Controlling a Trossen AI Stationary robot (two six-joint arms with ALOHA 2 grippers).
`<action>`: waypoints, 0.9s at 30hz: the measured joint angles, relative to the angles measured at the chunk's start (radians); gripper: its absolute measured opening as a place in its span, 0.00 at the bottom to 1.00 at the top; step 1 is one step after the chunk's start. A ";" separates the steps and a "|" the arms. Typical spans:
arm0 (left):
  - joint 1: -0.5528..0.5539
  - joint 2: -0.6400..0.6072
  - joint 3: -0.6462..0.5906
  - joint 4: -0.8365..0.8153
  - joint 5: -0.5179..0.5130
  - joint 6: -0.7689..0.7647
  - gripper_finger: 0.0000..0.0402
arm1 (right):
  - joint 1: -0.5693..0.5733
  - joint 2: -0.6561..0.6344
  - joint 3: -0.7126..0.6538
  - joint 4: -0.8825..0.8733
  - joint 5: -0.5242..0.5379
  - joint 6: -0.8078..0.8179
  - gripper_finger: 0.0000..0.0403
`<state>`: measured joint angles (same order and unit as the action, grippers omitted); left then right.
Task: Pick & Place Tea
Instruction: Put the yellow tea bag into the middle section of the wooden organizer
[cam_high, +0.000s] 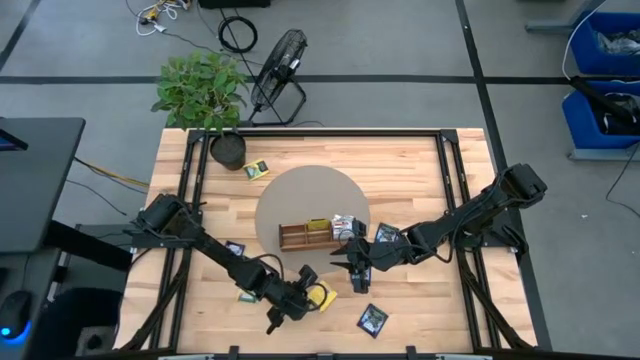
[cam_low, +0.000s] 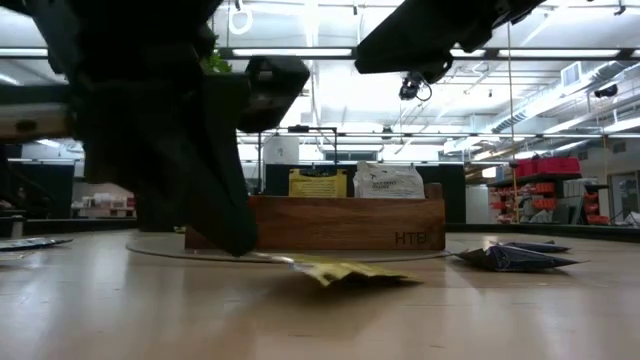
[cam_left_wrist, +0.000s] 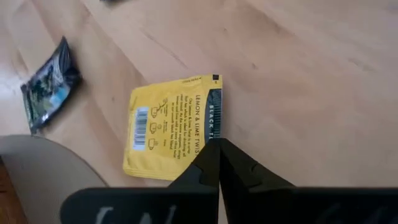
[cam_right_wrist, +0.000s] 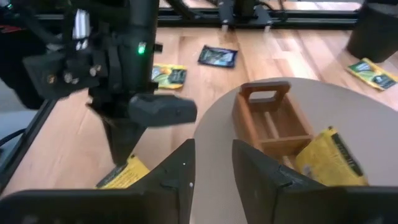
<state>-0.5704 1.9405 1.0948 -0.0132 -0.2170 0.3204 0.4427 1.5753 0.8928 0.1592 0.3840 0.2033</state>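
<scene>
Just past my left jaws lies a yellow tea sachet (cam_left_wrist: 172, 128) printed "LEMON & LIME TWIST", with "BLACK" on its dark edge strip and a barcode beside fine print too small to read. The wooden tray (cam_low: 330, 222) bears the letters "HTB".

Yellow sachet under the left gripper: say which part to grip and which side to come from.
The yellow sachet lies slightly tilted on the table, and only its thin edges offer a hold. Grip the printed edge nearest the left gripper, whose fingers appear shut on that edge already. Probably best to come from above at a slant, pinching the edge where the low view shows it lifting slightly.
</scene>
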 joint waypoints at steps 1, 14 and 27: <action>0.000 -0.001 0.010 -0.016 0.001 -0.005 0.00 | 0.007 0.000 0.000 -0.006 -0.003 0.003 0.28; 0.006 -0.005 0.122 -0.114 -0.003 0.006 0.00 | 0.208 0.021 0.000 -0.019 0.185 0.009 0.28; 0.063 -0.006 0.164 -0.174 0.023 -0.009 0.00 | 0.228 0.154 0.000 -0.016 0.115 0.164 0.28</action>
<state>-0.5071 1.9343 1.2583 -0.1868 -0.1943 0.3117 0.6711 1.7294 0.8928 0.1428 0.4991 0.3678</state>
